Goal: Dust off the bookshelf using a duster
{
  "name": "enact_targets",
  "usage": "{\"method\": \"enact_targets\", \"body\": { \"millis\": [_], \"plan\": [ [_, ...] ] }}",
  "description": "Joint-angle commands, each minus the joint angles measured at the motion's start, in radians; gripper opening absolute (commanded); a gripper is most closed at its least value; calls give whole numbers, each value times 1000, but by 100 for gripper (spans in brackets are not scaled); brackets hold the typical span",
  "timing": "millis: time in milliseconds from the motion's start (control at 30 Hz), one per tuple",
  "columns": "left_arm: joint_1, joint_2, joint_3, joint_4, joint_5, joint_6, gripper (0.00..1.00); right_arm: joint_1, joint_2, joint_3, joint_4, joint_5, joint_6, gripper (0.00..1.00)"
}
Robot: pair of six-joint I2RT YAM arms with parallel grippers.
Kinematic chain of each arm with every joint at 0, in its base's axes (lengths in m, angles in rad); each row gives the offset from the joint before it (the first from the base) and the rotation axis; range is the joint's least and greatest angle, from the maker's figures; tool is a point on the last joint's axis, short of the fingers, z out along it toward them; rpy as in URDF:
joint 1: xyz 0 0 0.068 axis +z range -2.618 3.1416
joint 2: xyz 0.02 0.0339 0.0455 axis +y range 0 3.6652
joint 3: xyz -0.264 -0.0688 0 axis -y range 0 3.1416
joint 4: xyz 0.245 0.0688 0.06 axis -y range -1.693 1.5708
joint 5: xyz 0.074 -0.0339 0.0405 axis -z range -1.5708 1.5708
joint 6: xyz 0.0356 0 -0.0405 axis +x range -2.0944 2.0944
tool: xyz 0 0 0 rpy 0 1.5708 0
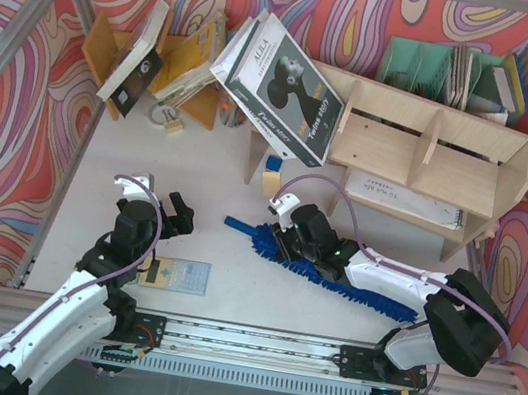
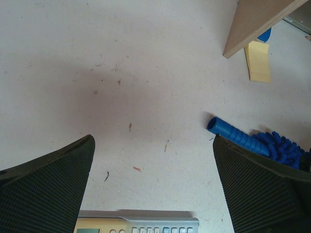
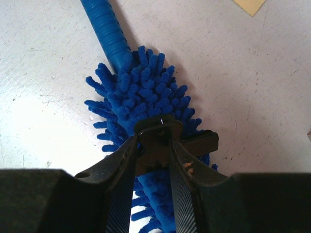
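The duster (image 1: 351,285) lies flat on the white desk (image 1: 199,161) in front of the bookshelf (image 1: 433,155), apart from it. Its head is a long strip of bright blue, nubby, finger-like fluff, and its ribbed, round plastic handle points to the left. The right fingers (image 3: 121,165), black with a fine grid texture, are drawn narrow and held just over the black piece on the duster's head, not yet gripping it. The left fingers (image 2: 43,189) stand wide apart above bare desk, touching nothing, with a grey calculator (image 1: 175,274) just below them. The bookshelf is pale raw plywood, with flat boards and upright dividers that make open bays. A white spiral-bound pad (image 1: 401,195) lies in its lower tier. A big glossy book (image 1: 288,85) with a black-and-white face on its cover leans tilted against the bookshelf's left end. Behind the bookshelf, a green slotted organizer (image 1: 418,66) holds a few upright books. To the left, a small orange-yellow wooden rack (image 1: 181,57) carries leaning books. A yellow sticky pad (image 1: 272,181) lies by the bookshelf's leg. The desk top is matte and lightly scuffed with specks, and the walls (image 1: 29,26) around it are covered in swirling red, purple and orange cloth on a metal frame.
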Motion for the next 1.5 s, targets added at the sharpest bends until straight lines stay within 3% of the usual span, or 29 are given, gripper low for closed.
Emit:
{"method": "enact_targets", "body": {
  "millis": [0, 800, 933, 1067, 1467],
  "plan": [
    [-1, -6, -18, 21, -7, 15, 98, -4, 7, 19, 11, 13, -4, 35],
    [-1, 7, -17, 26, -17, 13, 99, 37, -51, 59, -16, 18, 23, 29],
    [-1, 10, -15, 25, -17, 13, 98, 37, -66, 27, 2, 76, 31, 51],
    [-1, 16, -15, 28, -13, 14, 98, -12, -78, 21, -5, 46, 35, 64],
    [-1, 18, -14, 28, -13, 14, 98, -59, 8, 35, 12, -69, 19, 63]
  ]
}}
